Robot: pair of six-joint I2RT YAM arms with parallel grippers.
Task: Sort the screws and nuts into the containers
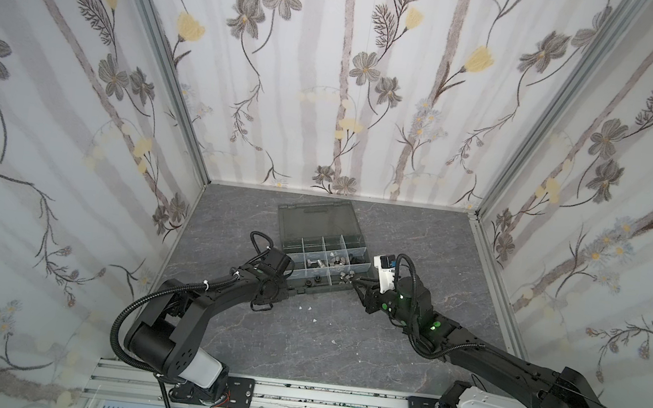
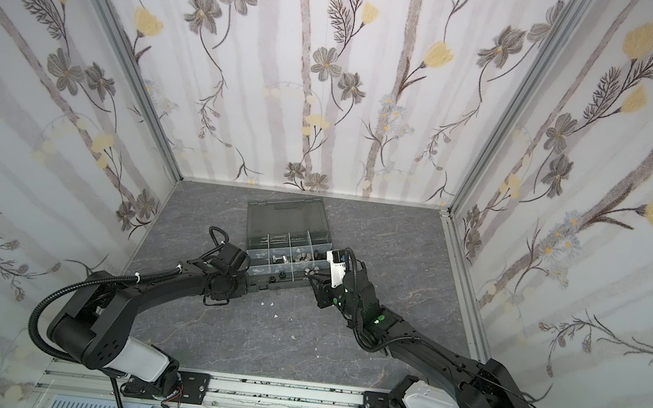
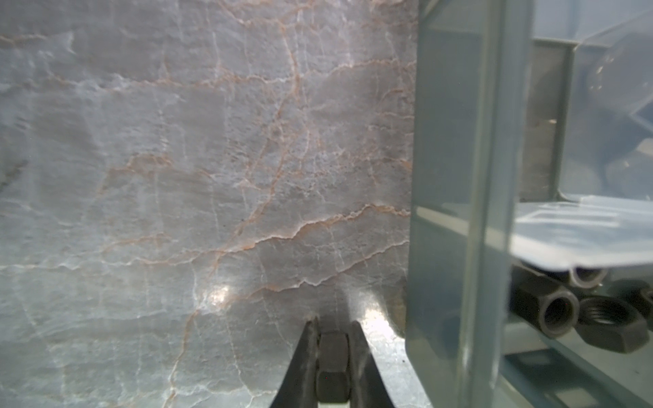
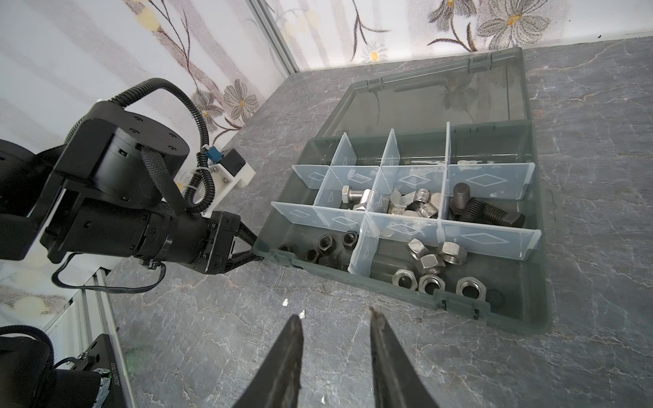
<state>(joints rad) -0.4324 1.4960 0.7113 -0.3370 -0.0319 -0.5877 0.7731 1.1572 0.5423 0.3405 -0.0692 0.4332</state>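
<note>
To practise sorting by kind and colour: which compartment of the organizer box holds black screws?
The middle-row compartment farthest from the left gripper: it alone holds threaded black screws. The black nuts lie in a front-row compartment.

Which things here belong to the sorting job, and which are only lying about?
Job:
organizer box
black nuts
silver nuts
silver screws
black screws
black nut held in the left fingers

Lying about:
white flecks on the table
flowered walls

Grey veined tabletop (image 1: 341,353); on it, dark organizer box (image 1: 312,222) and scattered white flecks (image 1: 315,320)
</note>
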